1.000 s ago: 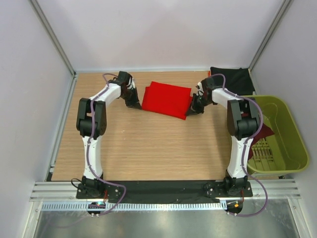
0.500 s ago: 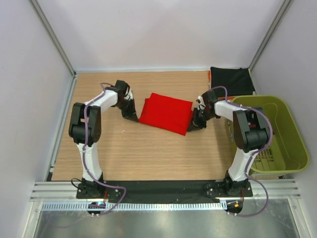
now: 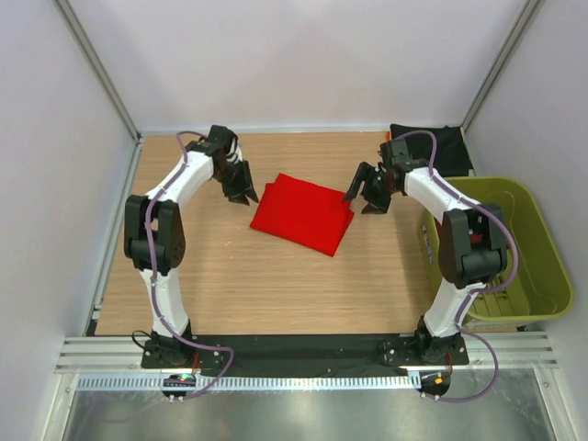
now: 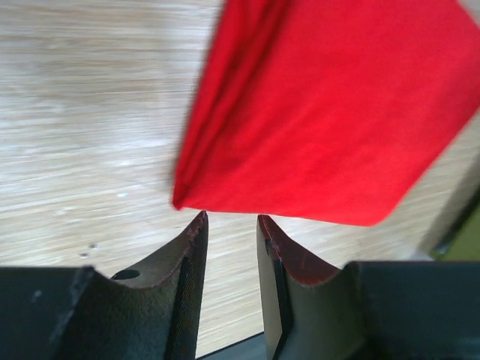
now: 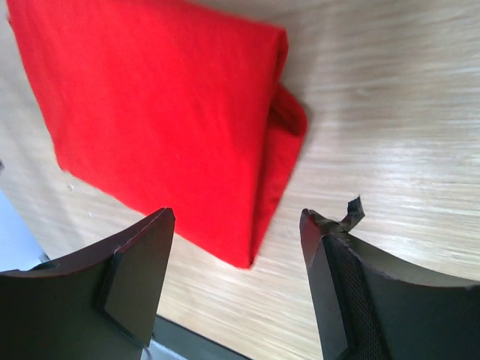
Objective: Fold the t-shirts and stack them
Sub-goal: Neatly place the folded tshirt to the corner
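Red folded cloth t-shirt (image 3: 303,214) flat mid-worktop (image 3: 276,285). Left tool (image 3: 245,196) jaws narrowly apart, right tool (image 3: 364,202) wide; both empty beside it. Fold looks done; you next grasp edges, stack with black folded t-shirt (image 3: 432,145), far-right corner.

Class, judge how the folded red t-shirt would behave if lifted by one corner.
Probably floppy: the red t-shirt has soft, rounded fold edges, so it would likely sag and unfold. Likely light, since it lies thin and flat on the wooden table.
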`<action>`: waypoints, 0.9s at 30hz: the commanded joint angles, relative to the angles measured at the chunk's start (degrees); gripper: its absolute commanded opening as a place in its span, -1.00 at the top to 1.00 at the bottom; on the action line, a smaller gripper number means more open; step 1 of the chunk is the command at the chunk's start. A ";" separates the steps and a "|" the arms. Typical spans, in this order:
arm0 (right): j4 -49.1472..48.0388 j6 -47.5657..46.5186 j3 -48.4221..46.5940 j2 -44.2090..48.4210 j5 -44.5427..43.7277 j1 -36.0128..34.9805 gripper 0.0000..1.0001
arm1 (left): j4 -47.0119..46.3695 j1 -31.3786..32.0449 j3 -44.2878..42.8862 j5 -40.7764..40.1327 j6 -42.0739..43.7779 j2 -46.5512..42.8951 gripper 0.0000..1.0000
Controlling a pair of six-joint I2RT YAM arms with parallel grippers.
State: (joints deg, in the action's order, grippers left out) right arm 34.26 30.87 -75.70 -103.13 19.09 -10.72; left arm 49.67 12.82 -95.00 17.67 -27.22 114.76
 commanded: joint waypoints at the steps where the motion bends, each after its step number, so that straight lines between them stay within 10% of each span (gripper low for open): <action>1: -1.73 9.36 -1.56 -1.28 -4.76 -0.79 -0.50 | -2.11 2.64 -1.24 4.55 -3.44 -3.05 0.33; 16: -7.28 13.07 1.51 -5.94 -18.65 -6.59 -0.53 | -12.58 2.74 11.42 5.97 -3.28 2.66 0.38; 27: -19.66 8.68 6.52 -7.52 -8.82 -6.51 -0.42 | -12.14 2.74 11.68 5.53 -3.19 2.84 0.38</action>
State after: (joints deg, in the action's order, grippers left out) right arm 20.60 41.43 -71.90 -110.21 7.53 -17.26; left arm 39.05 15.73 -83.74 24.21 -31.24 118.02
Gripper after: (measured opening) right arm 0.717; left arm 0.311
